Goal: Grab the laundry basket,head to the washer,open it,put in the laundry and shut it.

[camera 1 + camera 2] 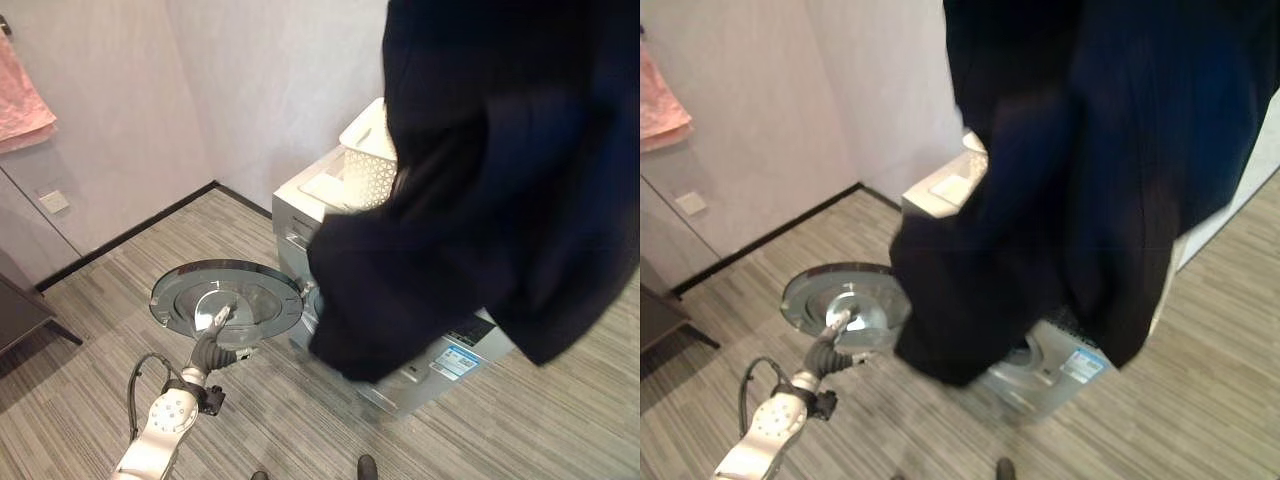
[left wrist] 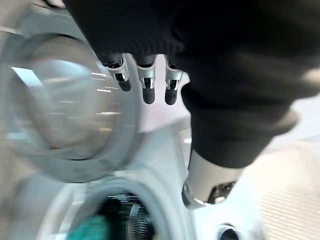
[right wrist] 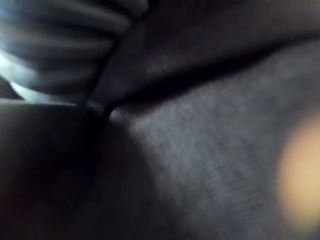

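Note:
A large dark navy garment (image 1: 480,200) hangs in the air close in front of me, covering most of the silver washer (image 1: 440,365). In the right wrist view my right hand (image 3: 55,40) is buried against this dark cloth (image 3: 200,150). The white laundry basket (image 1: 370,165) stands on top of the washer. The round glass door (image 1: 250,290) is swung wide open to the left. My left hand (image 1: 212,340) moves through the air above the door with fingers (image 2: 145,82) straight, holding nothing. Past them the drum opening (image 2: 115,215) shows something teal (image 2: 90,230) inside.
A pink towel (image 1: 20,100) hangs on the wall at upper left, with a wall socket (image 1: 53,201) below it. Dark furniture (image 1: 20,315) stands at the left edge. Striped grey floor (image 1: 100,330) lies around the washer, which sits by the back wall.

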Robot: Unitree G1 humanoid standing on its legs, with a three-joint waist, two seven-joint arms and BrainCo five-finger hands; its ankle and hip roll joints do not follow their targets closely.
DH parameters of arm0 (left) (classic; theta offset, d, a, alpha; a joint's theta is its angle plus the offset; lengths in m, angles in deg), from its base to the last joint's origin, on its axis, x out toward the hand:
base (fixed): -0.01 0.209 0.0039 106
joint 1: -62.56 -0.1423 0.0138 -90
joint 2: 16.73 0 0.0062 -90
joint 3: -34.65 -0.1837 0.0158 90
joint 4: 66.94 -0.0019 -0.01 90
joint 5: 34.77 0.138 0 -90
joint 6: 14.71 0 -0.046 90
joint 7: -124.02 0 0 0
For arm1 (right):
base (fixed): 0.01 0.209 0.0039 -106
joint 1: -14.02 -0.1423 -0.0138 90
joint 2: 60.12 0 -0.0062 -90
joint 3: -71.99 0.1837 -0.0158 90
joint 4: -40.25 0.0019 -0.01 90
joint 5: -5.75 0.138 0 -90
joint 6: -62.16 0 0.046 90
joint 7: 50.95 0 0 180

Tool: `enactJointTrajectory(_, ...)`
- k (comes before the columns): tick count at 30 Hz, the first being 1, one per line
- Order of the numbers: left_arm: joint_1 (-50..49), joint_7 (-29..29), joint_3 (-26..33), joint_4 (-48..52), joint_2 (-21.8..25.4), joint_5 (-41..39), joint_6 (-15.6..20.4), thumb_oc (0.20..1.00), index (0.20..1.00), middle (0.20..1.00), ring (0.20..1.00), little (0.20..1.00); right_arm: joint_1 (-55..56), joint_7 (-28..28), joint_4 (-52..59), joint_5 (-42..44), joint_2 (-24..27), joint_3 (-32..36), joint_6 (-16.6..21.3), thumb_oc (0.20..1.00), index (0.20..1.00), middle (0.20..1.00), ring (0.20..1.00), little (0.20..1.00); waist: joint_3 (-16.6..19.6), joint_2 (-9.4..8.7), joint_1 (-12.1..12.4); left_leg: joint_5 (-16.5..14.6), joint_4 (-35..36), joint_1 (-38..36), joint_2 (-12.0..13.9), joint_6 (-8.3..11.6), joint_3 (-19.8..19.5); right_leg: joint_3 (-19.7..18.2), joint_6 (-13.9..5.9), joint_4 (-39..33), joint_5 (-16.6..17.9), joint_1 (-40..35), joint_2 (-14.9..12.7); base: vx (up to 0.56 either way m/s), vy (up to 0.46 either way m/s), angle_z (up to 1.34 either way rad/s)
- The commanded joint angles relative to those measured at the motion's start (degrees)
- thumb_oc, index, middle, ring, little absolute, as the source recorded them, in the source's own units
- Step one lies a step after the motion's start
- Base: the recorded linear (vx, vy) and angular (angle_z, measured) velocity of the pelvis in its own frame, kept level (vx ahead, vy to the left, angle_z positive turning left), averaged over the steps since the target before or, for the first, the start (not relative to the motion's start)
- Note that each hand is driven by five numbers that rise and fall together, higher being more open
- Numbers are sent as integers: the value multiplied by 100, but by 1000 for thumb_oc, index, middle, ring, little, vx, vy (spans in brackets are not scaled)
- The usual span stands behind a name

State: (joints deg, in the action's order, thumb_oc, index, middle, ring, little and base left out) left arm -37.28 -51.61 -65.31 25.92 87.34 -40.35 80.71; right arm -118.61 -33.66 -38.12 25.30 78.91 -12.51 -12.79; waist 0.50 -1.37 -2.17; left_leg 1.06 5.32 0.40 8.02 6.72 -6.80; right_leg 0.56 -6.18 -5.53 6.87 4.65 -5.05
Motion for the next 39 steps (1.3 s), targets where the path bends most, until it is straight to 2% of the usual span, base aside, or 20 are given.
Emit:
enactJointTrajectory(1,534,-25,95,712,609,226,551,1000,1000,1000,1000,1000,412,-631,240,452,-475,41,8,200,200,200,200,200,-24,-243,26,-471,-85,-320,130,-186,-92,-266,-425,364,-497,69,-495,-42,32,-37)
enactJointTrajectory(3,761,-58,63,931,711,218,586,1000,1000,1000,1000,1000,691,-929,526,639,-889,-144,-15,200,200,200,200,200,-116,-278,-11,-627,-452,-262,111,-216,-28,-439,-420,425,-504,86,-470,-38,26,-32)
enactJointTrajectory(4,760,-60,65,932,724,215,586,1000,1000,1000,1000,1000,712,-935,544,639,-903,-120,-26,200,200,200,200,200,-126,-293,13,-666,-513,-250,104,-220,-8,-466,-422,435,-505,91,-469,-87,71,-35)
enactJointTrajectory(5,978,-109,-45,986,633,-109,584,1000,1000,1000,1000,1000,948,-1322,758,826,-1488,-571,-172,200,200,200,200,200,-166,-334,-66,-871,-756,-273,78,-296,160,-732,-473,484,-442,141,-452,-70,66,-29)
enactJointTrajectory(6,975,-109,-40,978,636,-112,590,1000,1000,1000,1000,1000,944,-1323,761,822,-1496,-577,-178,200,200,200,200,200,-169,-340,-42,-888,-775,-280,75,-300,193,-767,-477,490,-441,148,-449,-76,96,-46)
enactJointTrajectory(9,1397,-206,-322,900,600,-226,559,1000,1000,1000,1000,1000,1119,-1676,904,985,-1978,-1045,-338,200,200,200,200,200,-122,-357,-133,-1078,-835,-497,38,-392,528,-1134,-567,584,-381,247,-398,9,89,-66)
enactJointTrajectory(12,1944,-337,-725,671,462,-449,444,1000,1000,1000,1000,1000,1234,-1777,949,1053,-2210,-1305,-454,200,200,200,200,200,-53,-331,-240,-1213,-862,-678,14,-438,674,-1275,-611,639,-434,220,-399,35,70,-58)
enactJointTrajectory(17,2790,-684,-1484,241,263,-1009,177,1000,1000,1000,1000,1000,943,-1732,798,1035,-2309,-1612,-624,200,200,200,200,200,-1,-269,-333,-1247,-778,-857,-25,-488,776,-1390,-666,615,-400,201,-444,8,31,-13)
enactJointTrajectory(18,2803,-685,-1487,234,263,-1015,177,1000,1000,1000,1000,1000,931,-1730,789,1034,-2307,-1615,-621,200,200,200,200,200,-7,-269,-327,-1243,-770,-863,-26,-488,780,-1393,-666,614,-400,201,-444,17,-7,-5)
enactJointTrajectory(19,3068,-782,-1720,331,256,-1542,152,1000,1000,1000,1000,1000,844,-1681,734,951,-2253,-1753,-685,200,200,200,200,200,14,-256,-342,-1198,-710,-890,-19,-476,751,-1382,-665,596,-390,191,-463,14,-23,-5)
enactJointTrajectory(20,3167,-831,-1810,401,308,-1746,135,1000,1000,1000,1000,1000,829,-1669,727,946,-2203,-1781,-705,200,200,200,200,200,9,-250,-350,-1165,-679,-886,-13,-464,719,-1352,-668,586,-391,187,-474,0,0,0)
enactJointTrajectory(24,3399,-976,-2014,622,578,-2173,163,1000,1000,1000,1000,1000,799,-1673,658,927,-2038,-1873,-742,200,200,200,200,200,-11,-256,-339,-1025,-621,-806,-10,-412,622,-1270,-647,577,-358,213,-517,-27,-38,11)
enactJointTrajectory(25,3478,-1146,-2093,982,961,-2268,251,1000,1000,1000,1000,1000,812,-1704,589,915,-1829,-1905,-749,200,200,200,200,200,-24,-245,-290,-945,-583,-753,6,-359,556,-1150,-644,560,-377,186,-557,-7,-30,20)
enactJointTrajectory(26,3469,-1162,-2103,1132,1124,-2282,294,1000,1000,1000,1000,1000,844,-1732,575,911,-1751,-1904,-751,200,200,200,200,200,-31,-240,-282,-918,-564,-738,12,-340,516,-1091,-641,552,-380,167,-575,-2,-37,33)
enactJointTrajectory(28,3483,-1189,-2116,1338,1357,-2236,355,1000,1000,1000,1000,1000,936,-1769,549,887,-1640,-1909,-745,200,200,200,200,200,-28,-232,-255,-874,-517,-721,29,-309,463,-947,-636,540,-402,113,-614,17,-29,39)
enactJointTrajectory(34,3560,-1215,-2246,1630,1615,-1783,364,1000,1000,1000,1000,1000,1120,-1830,437,788,-1635,-1951,-854,200,200,200,200,200,-20,-188,-158,-756,-321,-733,84,-255,299,-646,-616,519,-465,-35,-662,24,-31,29)
enactJointTrajectory(36,3653,-1239,-2302,1661,1699,-1436,397,1000,1000,1000,1000,1000,1188,-1863,426,758,-1665,-1942,-882,200,200,200,200,200,-35,-156,-140,-723,-275,-738,98,-241,275,-568,-611,520,-487,-65,-679,13,-16,27)
enactJointTrajectory(39,3632,-1211,-2323,1496,1577,-844,301,1000,1000,1000,1000,1000,1241,-1846,366,718,-1753,-1905,-955,200,200,200,200,200,-56,-125,-109,-689,-200,-754,113,-241,212,-475,-594,521,-512,-98,-690,9,-21,15)
